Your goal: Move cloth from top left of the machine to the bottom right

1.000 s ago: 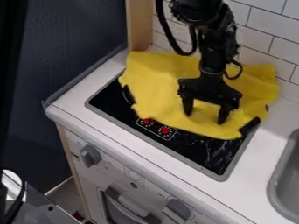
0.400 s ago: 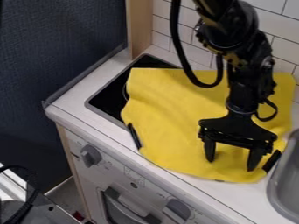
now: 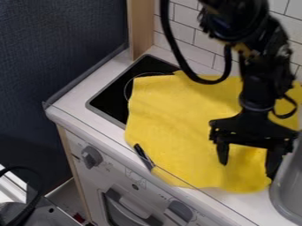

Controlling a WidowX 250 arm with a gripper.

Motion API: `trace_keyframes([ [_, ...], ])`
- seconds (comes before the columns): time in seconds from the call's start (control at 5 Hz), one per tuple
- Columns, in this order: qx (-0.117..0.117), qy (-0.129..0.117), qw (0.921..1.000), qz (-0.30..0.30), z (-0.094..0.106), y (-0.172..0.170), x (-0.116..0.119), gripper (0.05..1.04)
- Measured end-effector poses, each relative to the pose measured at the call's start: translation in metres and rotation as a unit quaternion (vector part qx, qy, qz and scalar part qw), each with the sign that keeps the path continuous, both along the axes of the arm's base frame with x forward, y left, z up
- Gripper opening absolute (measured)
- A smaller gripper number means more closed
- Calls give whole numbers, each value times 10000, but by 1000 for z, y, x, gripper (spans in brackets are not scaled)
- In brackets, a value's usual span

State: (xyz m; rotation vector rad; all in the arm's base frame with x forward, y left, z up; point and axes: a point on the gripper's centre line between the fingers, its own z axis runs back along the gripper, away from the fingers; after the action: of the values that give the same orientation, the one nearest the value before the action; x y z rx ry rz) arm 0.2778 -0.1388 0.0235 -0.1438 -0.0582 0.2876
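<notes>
Cloth (image 3: 171, 128) judged light and limp; pinch near an edge. Gripper (image 3: 247, 171) unclenched, fingers apart; fingertip contact unclear.

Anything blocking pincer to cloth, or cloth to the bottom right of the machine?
Nothing visible either way. Pincer is at the cloth's lower right part, no object between. Cloth covers the stovetop's bottom right corner; the sink is off to the right, outside that path.
</notes>
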Motion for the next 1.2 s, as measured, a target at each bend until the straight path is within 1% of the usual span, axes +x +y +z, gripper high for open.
trace_keyframes([
  [0.2,309,-143,9990,-277,14,10,0,999],
  [0.4,383,-532,9965,-514,39,20,2,999],
  [0.6,671,-409,9964,-332,43,44,6,999],
  [0.8,763,-147,9970,19,35,89,14,999],
  [1.0,812,-180,9964,160,44,131,30,999],
  [1.2,864,135,9956,335,47,171,50,999],
])
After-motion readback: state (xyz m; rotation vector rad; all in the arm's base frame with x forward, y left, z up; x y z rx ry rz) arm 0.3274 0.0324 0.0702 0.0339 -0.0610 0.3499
